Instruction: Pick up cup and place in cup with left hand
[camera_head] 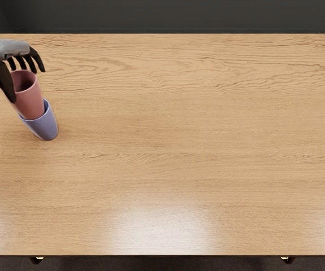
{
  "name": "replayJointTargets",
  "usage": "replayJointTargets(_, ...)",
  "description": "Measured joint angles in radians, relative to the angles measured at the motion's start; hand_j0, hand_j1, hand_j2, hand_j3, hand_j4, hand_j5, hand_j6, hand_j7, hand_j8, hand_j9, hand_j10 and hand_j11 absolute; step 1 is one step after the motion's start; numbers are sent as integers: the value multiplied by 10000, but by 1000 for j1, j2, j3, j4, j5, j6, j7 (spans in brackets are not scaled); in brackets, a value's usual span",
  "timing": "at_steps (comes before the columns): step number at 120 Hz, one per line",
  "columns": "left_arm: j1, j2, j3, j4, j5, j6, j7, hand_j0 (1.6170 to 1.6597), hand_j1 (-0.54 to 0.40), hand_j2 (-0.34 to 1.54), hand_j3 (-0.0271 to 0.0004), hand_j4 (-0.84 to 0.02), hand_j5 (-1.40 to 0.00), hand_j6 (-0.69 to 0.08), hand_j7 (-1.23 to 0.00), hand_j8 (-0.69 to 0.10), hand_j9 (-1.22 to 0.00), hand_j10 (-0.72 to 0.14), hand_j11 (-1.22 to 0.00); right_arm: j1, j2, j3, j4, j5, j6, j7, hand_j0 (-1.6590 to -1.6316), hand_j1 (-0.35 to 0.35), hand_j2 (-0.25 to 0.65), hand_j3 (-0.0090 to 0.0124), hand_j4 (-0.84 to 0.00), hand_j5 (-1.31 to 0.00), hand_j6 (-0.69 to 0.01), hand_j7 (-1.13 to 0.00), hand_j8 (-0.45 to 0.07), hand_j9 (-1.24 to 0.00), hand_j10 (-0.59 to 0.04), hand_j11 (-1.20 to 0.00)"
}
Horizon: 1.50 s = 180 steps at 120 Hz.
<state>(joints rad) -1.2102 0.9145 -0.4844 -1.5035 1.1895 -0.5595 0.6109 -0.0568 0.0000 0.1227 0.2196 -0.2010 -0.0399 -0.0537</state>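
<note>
Pale wood grain is running across the surface point(168, 169), its near edge lying nearer than the blue cup point(47, 128). That blue cup is standing toward the surface's left side. Rising out of its mouth, the pink cup point(30, 103) is sitting with its lower part inside and its upper part showing above the blue rim. Above and beyond the blue cup, the left hand point(17, 48) is hovering released, its thumb lying across the pink cup's left side and its other fingers spreading loosely past the far rim. Farthest beyond the blue cup, a dark background point(168, 16) is stretching.
</note>
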Motion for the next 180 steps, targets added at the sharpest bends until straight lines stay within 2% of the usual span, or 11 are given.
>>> replayJointTargets(33, 5, -3, 1, 2, -13, 3, 0, 16580, 1972, 534, 0, -1383, -1742, -1392, -1743, -1307, -1734, -1377, -1733, 0, 0, 0, 0, 0, 0, 0, -16581, -3204, -48, 0, -239, -310, -239, -310, -239, -310, -239, -310)
replayJointTargets(56, -6, -21, -3, 65, -217, 3, 0, 16580, 2907, 218, 0, -581, -687, -594, -685, -557, -680, -572, -678, 0, 0, 0, 0, 0, 0, 0, -16581, -3204, -48, 0, -239, -310, -239, -310, -238, -310, -238, -310)
replayJointTargets(73, -21, -38, -11, 79, -336, 3, 0, 16580, 3206, 115, 0, -322, -347, -337, -345, -315, -341, -312, -339, 0, 0, 0, 0, 0, 0, 0, -16581, -3204, -48, 0, -239, -310, -239, -310, -239, -310, -239, -310)
replayJointTargets(116, -46, -85, -29, 77, -486, -6, 0, 16580, 3448, 25, 0, -89, -65, -101, -62, -93, -60, -81, -59, 0, 0, 0, -3, 0, 0, 1, -16581, -3206, -48, 0, -237, -308, -238, -308, -237, -308, -237, -308)
replayJointTargets(132, -39, -89, -28, 79, -683, -35, 0, 16581, 3472, 15, 0, -62, -36, -72, -34, -66, -32, -54, -31, 0, 0, 0, -4, 0, 0, 1, -16581, -3205, -48, 0, -238, -309, -238, -309, -238, -309, -238, -309)
replayJointTargets(144, -27, -85, -28, 79, -761, -45, 0, 16581, 3481, 9, 0, -49, -23, -58, -21, -53, -20, -42, -19, 0, 0, 0, -5, 0, 0, 2, -16581, -3204, -48, 0, -239, -310, -239, -310, -239, -310, -239, -310)
replayJointTargets(155, 6, -72, -28, 56, -792, -49, 0, 16581, 3485, 6, 0, -40, -16, -48, -14, -44, -13, -34, -12, 0, 0, -1, -4, 0, 0, 2, -16581, -3205, -48, 0, -239, -310, -239, -310, -239, -310, -239, -310)
replayJointTargets(165, 43, 29, -32, 10, -852, -51, 0, 16581, 3489, 5, 0, -38, -12, -46, -10, -42, -9, -31, -8, 0, 0, -1, -2, 0, 0, 2, -16581, -3204, -48, 0, -239, -310, -239, -310, -239, -310, -239, -310)
replayJointTargets(180, 98, 80, -35, -56, -936, -52, 0, 16581, 3491, 4, 0, -34, -9, -41, -7, -38, -5, -28, -4, 0, 0, -1, -1, 0, 0, 2, -16581, -3203, -49, 0, -239, -311, -239, -311, -239, -311, -239, -311)
